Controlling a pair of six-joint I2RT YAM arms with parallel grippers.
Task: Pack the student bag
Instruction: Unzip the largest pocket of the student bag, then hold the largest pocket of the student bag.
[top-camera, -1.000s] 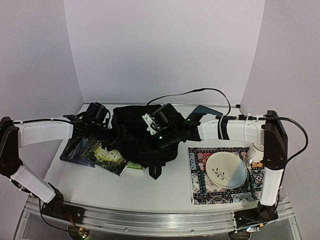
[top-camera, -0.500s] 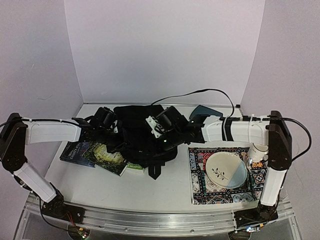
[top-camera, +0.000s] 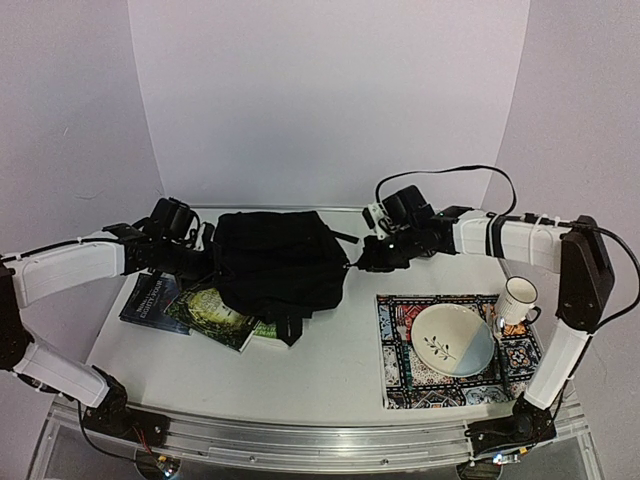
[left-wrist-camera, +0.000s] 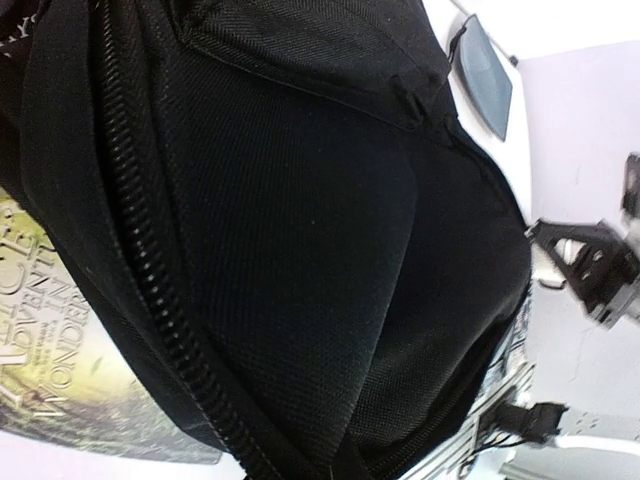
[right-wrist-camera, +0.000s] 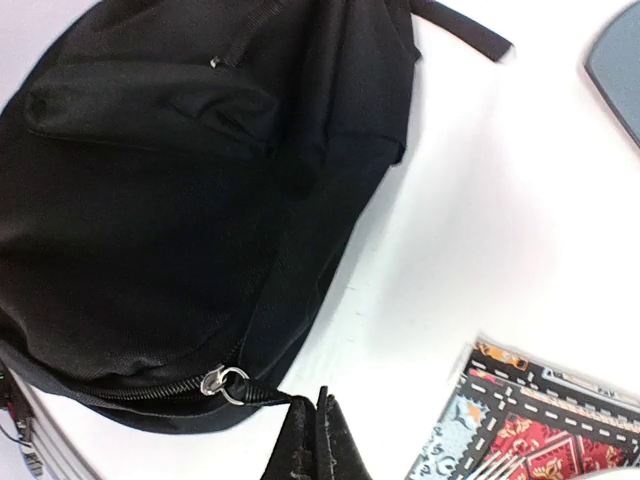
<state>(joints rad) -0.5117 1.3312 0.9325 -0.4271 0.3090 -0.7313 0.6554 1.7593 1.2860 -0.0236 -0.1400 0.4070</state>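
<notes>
Student bag (top-camera: 275, 262), a large soft black fabric backpack, lies slumped in the middle of the white table (top-camera: 330, 375), between the two arms. Its left side rests on a green paperback with a leafy illustrated cover (top-camera: 212, 312), which overlaps a dark blue paperback (top-camera: 148, 298) nearer the left edge.

The right gripper (right-wrist-camera: 320, 405) sits just off the bag's right edge. Its two fingers are pressed together, pinching a black fabric pull tab (right-wrist-camera: 268, 394) that hangs from a small metal zip ring (right-wrist-camera: 228, 383) on the bag's seam. From above, the tab stretches in a thin line between bag and fingers.

The left gripper (top-camera: 203, 262) is up against the bag's left side. Its wrist camera is filled with black cloth and a line of closed zip teeth (left-wrist-camera: 150, 280), so I cannot tell whether its jaws are apart or together.

To the right, well clear of the bag, lies a patterned red, blue and cream placemat (top-camera: 398, 385). On it sits a pale round ceramic plate with a sprig motif (top-camera: 452, 338), and a white mug (top-camera: 517, 298) stands at its far right corner.
</notes>
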